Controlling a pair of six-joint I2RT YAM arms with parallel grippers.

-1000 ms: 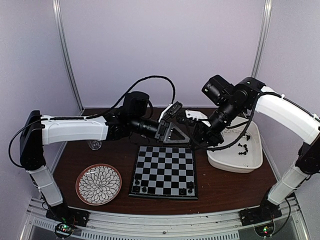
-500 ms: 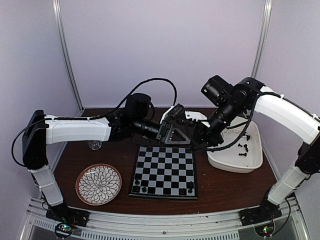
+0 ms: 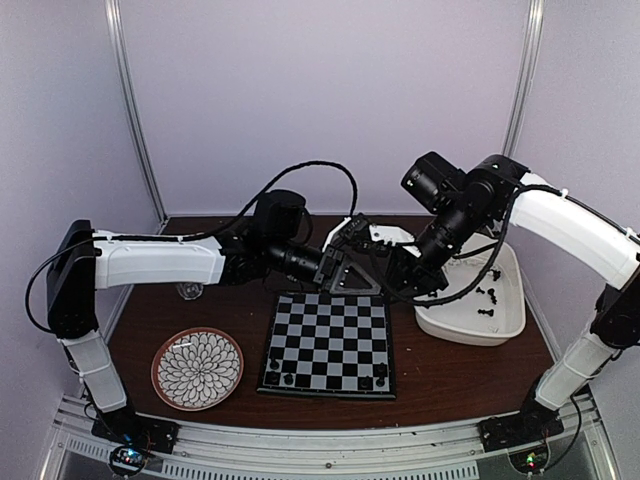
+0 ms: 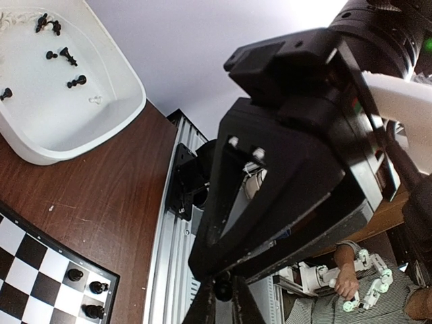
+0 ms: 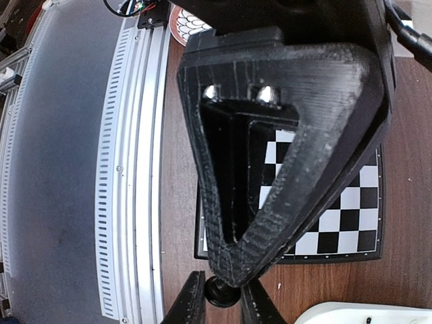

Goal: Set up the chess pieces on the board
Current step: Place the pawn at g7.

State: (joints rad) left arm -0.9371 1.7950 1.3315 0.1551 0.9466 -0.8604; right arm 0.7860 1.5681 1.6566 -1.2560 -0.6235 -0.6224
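Observation:
Above the far edge of the board (image 3: 330,330) my two grippers meet tip to tip. One small black chess piece (image 5: 221,290) sits between them. The right gripper (image 5: 223,300) is shut on it, and the left gripper (image 4: 224,300) is shut on the same piece (image 4: 223,287) from the other side. In the top view the left gripper (image 3: 368,270) and right gripper (image 3: 395,268) hide the piece. A few black pieces (image 3: 282,372) stand on the board's near rows, left and right (image 3: 373,376). More black pieces (image 3: 486,297) lie in the white tub (image 3: 470,328).
A round flower-patterned plate (image 3: 197,368) lies left of the board. A small clear object (image 3: 188,290) sits under the left arm. The tub stands right of the board under the right arm. A metal rail (image 3: 330,440) runs along the table's near edge.
The left gripper has slid slightly right to the right gripper's tips and shut on the black piece held there. The right arm has barely moved.

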